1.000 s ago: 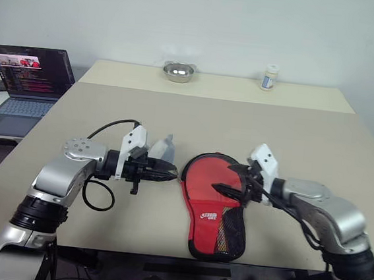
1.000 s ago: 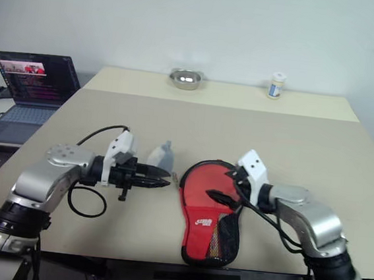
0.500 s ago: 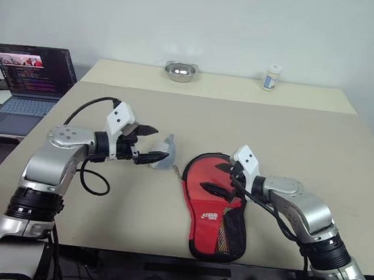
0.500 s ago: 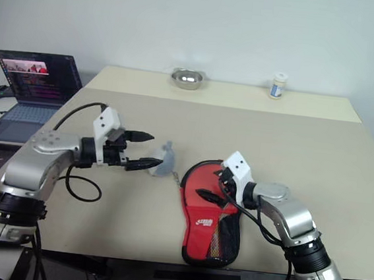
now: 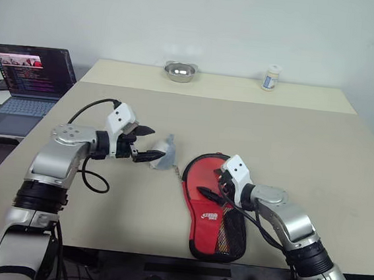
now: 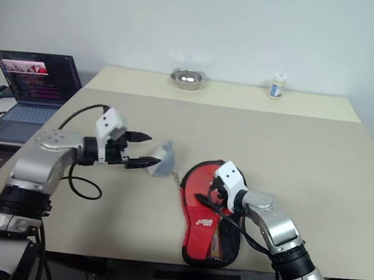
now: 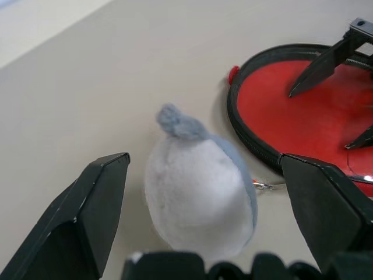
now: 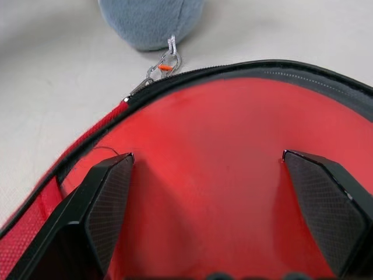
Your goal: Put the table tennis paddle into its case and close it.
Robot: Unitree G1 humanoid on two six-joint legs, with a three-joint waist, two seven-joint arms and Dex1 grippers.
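While the case (image 5: 212, 205) lies flat at the near edge of the bench (image 5: 293, 137), its red face up and its narrow mesh end toward us, we have the right tool (image 5: 210, 185) poised over the round part with its fingers spread wide and nothing between them. The red surface under those fingers reads as the paddle already lying inside the case (we cannot tell the blade from the case's own red face here), so we judge the step in hand to be the closing. The black zip runs round the rim, and its puller sits on the side toward our left arm, clipped to a small grey-and-white plush charm (image 7: 198, 186) that rests on the bench just beside the case.

Farther out, the left tool (image 5: 146, 144) hangs wide apart around that charm, gripping nothing. To do this well we should close on the charm or the clip, pull along the line of the zip and not away from it, and press the right tool down on the case so it cannot slide. Beyond, a metal bowl (image 5: 178, 71) and a small jar (image 5: 268, 77) stand at the far edge.
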